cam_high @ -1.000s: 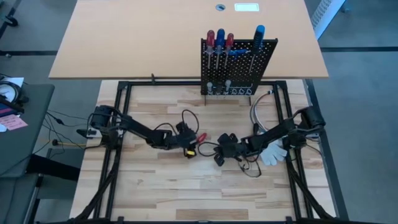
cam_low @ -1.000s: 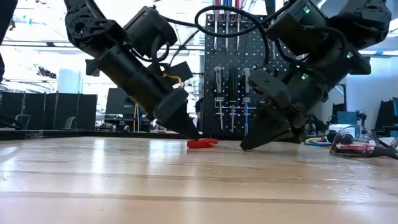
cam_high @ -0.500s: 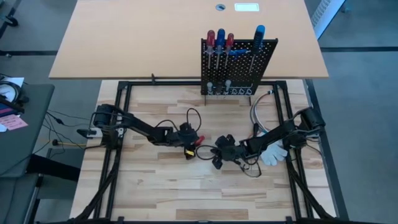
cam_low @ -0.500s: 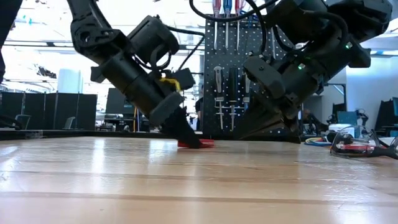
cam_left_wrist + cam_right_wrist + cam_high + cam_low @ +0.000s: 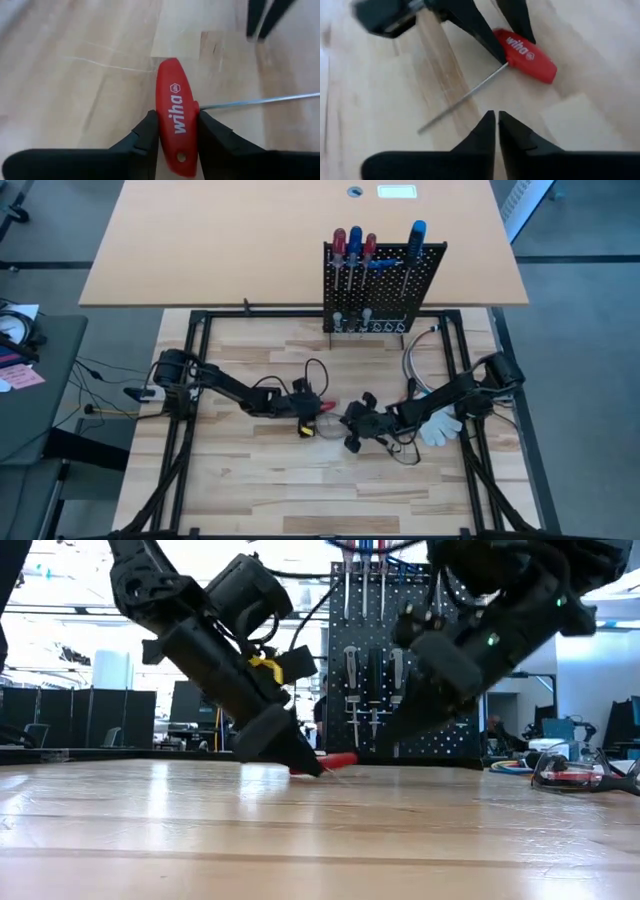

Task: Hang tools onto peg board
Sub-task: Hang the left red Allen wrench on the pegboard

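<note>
A red-handled T-shaped tool (image 5: 175,112) with a thin steel shaft (image 5: 260,101) lies mid-table, in front of the black peg board (image 5: 385,280). My left gripper (image 5: 318,409) is shut on the tool's red handle (image 5: 527,50). My right gripper (image 5: 497,131) hovers just right of it, above the shaft (image 5: 465,100), its fingers almost together with nothing between them. Screwdrivers with red and blue handles (image 5: 354,242) hang on the board. My left gripper pinches the red handle's two long sides (image 5: 165,131) between its two fingers (image 5: 146,137), near the end closest to the wrist. The fingers slant down from the table's left and lie along the handle. Whether the handle is clear of the table, I cannot tell.
A white glove (image 5: 440,426) lies under the right arm near the table's right side. Cables (image 5: 420,350) loop by the peg board's right foot. Glasses (image 5: 585,775) rest at the right in the low view. Bare wood lies along the near edge.
My right gripper has risen off the table and rolled. My left gripper has rolled, with its fingertips staying at the red handle. The handle has shifted slightly toward the table's right and stands a little higher in the low view.
</note>
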Robot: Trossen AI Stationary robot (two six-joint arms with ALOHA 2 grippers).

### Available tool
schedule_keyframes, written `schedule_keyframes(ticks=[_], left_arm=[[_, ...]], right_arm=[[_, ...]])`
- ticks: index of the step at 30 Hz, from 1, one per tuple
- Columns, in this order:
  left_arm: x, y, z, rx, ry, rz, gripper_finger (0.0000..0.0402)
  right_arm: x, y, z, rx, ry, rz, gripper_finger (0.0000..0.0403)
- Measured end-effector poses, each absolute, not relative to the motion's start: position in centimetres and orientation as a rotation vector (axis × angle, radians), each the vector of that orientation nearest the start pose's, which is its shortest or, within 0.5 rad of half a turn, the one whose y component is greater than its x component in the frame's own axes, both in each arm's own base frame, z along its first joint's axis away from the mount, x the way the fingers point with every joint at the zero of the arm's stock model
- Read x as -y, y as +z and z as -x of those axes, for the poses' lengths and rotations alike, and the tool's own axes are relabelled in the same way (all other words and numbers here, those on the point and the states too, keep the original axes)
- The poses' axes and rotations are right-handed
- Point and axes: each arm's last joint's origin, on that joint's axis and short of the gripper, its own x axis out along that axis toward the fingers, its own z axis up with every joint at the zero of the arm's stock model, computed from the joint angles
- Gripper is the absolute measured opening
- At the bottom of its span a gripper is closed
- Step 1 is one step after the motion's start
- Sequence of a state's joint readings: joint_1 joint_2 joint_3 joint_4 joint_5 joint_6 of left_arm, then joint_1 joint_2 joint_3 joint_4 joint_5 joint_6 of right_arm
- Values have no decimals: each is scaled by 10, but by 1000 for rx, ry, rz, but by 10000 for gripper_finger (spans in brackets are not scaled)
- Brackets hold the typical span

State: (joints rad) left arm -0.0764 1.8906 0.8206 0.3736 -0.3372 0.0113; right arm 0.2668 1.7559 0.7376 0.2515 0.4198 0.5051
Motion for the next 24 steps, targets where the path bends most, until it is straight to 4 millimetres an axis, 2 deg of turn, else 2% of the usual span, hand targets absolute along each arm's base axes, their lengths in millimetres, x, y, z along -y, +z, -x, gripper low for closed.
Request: schedule_keyframes(ticks=[7,10,14,19,24], left_arm=[[45,140,-348,-660,358,-625,85],[61,154,-353,-661,415,-830,85],[75,167,-357,-651,471,-949,85],[81,172,-356,-656,505,-1005,85],[81,171,-356,-657,507,-1001,85]], right_arm=[[-67,162,-298,-620,-213,43,130],[-55,179,-297,-566,-244,18,173],[-36,185,-298,-537,-332,-105,215],[-28,180,-308,-505,-242,-141,230],[-28,184,-315,-424,-154,-178,203]])
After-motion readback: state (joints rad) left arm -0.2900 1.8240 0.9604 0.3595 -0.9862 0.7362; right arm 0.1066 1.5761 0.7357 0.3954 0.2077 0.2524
